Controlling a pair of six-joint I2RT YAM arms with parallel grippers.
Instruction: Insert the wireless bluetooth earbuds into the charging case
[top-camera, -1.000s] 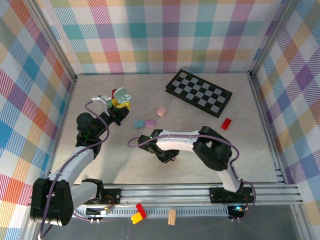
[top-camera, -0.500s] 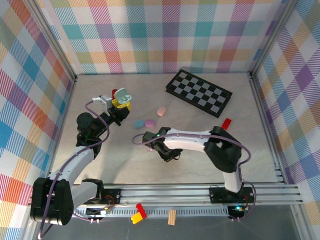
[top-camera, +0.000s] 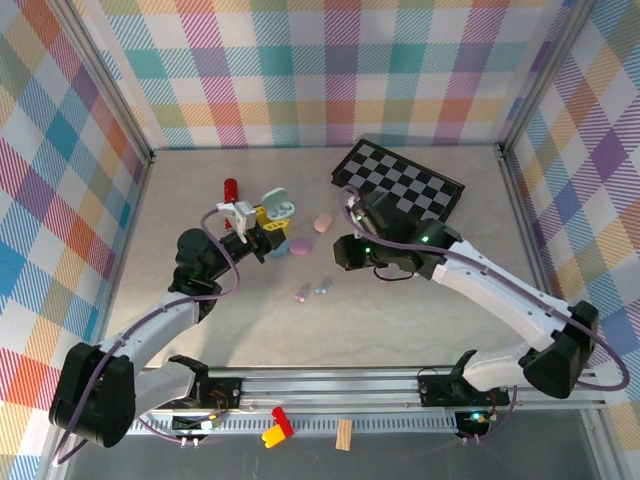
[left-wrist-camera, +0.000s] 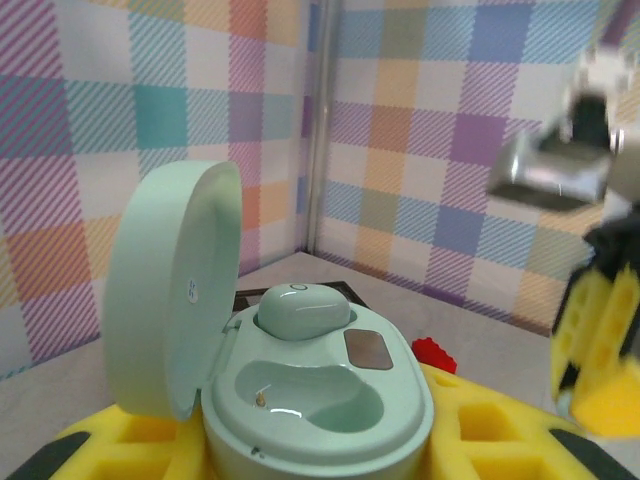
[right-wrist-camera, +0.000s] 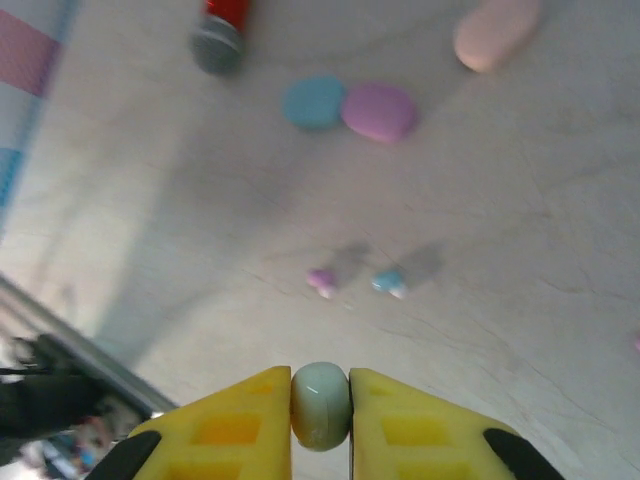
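My left gripper (top-camera: 266, 230) is shut on an open mint charging case (top-camera: 277, 206), held left of the table's centre. In the left wrist view the case (left-wrist-camera: 320, 400) has its lid up. One mint earbud (left-wrist-camera: 303, 310) sits in the far slot and the near slot is empty. My right gripper (top-camera: 343, 252) is shut on a second mint earbud (right-wrist-camera: 320, 400), raised above the table just right of the case. A purple earbud (top-camera: 302, 295) and a pale blue earbud (top-camera: 323, 287) lie loose on the table below.
A pink case (top-camera: 323, 222) and a purple case (top-camera: 298, 246) lie between the grippers, with a blue case (right-wrist-camera: 313, 102) beside the purple one. A chessboard (top-camera: 400, 185) lies at the back right. A red cylinder (top-camera: 231, 188) stands behind the left gripper.
My right arm has risen from the table's front centre and swung back, with the mint earbud in it. My left gripper has carried the open case to the right.
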